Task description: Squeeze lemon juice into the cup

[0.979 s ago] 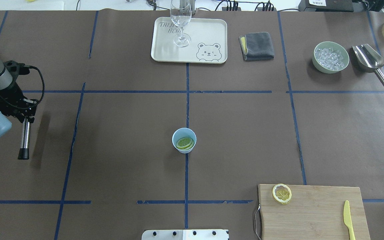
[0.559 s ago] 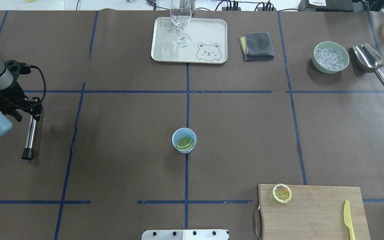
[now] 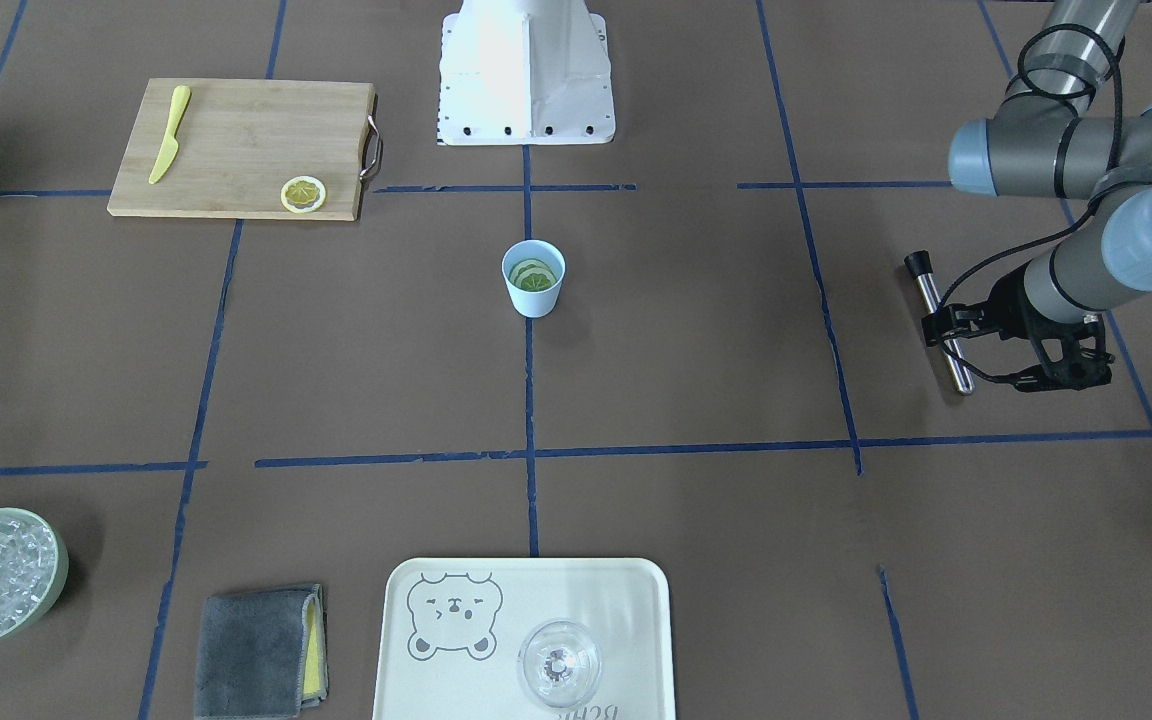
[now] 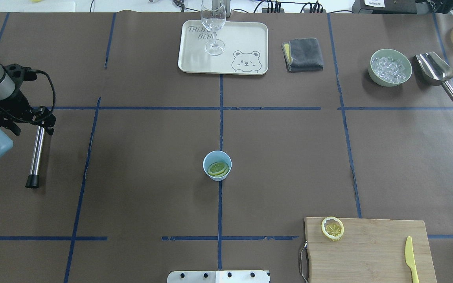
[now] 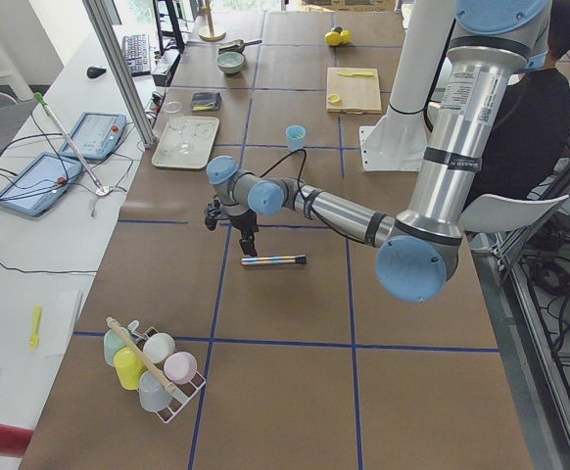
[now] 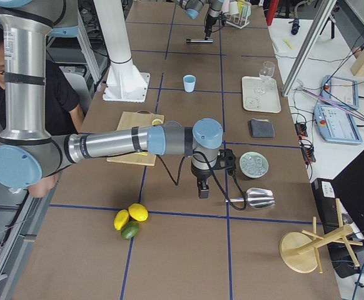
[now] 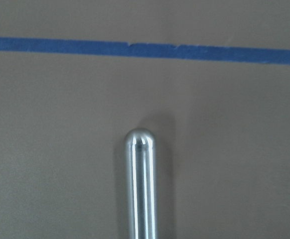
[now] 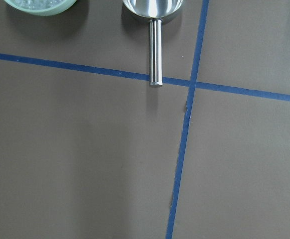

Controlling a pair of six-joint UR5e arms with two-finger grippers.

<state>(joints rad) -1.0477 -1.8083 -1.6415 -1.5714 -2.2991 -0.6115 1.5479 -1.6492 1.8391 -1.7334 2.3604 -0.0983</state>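
Note:
The light-blue cup stands at the table's middle with lemon slices lying inside it; both also show in the front view, cup and slices. Another lemon slice lies on the wooden cutting board. My left gripper hovers far left of the cup, over the far end of a steel rod that lies flat on the table; its jaws look open and empty. My right gripper shows only in the right side view, near the ice bowl; it is open and empty.
A cream tray with a clear glass stands at the far middle. A grey cloth, a green bowl of ice and a metal scoop lie far right. A yellow knife is on the board.
The steel rod has come down from a raised hold to lie flat on the table. My left gripper has let it go and drawn back toward the far side.

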